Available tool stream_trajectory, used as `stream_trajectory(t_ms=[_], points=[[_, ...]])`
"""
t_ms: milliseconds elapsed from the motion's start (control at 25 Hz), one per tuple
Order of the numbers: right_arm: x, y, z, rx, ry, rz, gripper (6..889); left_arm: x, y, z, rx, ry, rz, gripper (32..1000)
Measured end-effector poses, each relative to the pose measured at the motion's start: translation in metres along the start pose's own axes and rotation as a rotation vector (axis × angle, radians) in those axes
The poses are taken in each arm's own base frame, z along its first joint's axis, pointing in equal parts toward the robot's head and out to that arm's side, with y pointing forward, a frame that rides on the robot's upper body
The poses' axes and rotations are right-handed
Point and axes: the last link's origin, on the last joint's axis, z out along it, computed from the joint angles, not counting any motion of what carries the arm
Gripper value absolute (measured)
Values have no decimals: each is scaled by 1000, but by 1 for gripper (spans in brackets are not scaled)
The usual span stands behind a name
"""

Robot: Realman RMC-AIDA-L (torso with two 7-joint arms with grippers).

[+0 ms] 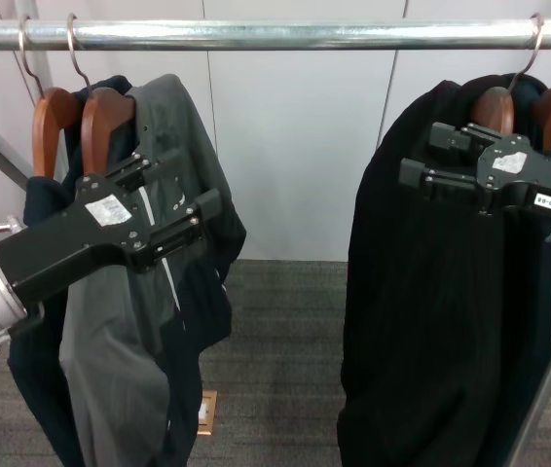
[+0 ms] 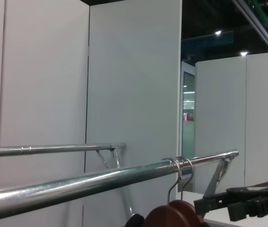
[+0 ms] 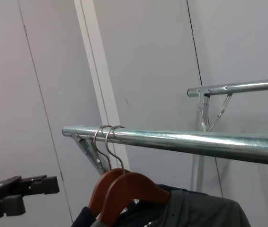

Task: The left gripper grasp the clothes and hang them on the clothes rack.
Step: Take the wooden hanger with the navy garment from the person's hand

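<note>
- Clothes rack [image 1: 285,35]: the long silver tube runs across above everything I do, and it is my landmark; a slanted side support drops from its left end.
- Long black garments [image 1: 441,292] hang under the tube's right part on two wooden hangers, filling that side down to the grey carpet [image 1: 285,331].
- The clothes [image 1: 37,204], a navy shirt on a reddish-brown hanger, hang under the tube's left end, the metal hook over the tube. Just beside and partly covering them hangs a grey zip jacket [image 1: 159,146] on its own hanger, hook next to hook.
- My left gripper [image 1: 173,195] reaches in from the lower left, below the tube and in front of the jacket, its black flat body tilted upward toward the hangers, silver wrist with a green light behind it. My fingers stand apart, with jacket cloth showing in the gap; I have hold of nothing, and whether they brush the cloth I cannot tell.
- My right gripper [image 1: 429,156] is held level below the tube's right part, in front of the black garments' shoulder, pointing toward the rack's middle. Its fingers are spread too, gripping nothing.
</note>
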Motion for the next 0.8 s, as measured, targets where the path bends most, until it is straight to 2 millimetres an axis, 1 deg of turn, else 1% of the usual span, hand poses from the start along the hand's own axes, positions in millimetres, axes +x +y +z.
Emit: stream_trajectory(t_ms=[800], points=[[0, 0, 0, 0, 0, -1, 848, 1, 1, 1, -8, 5, -4, 708]])
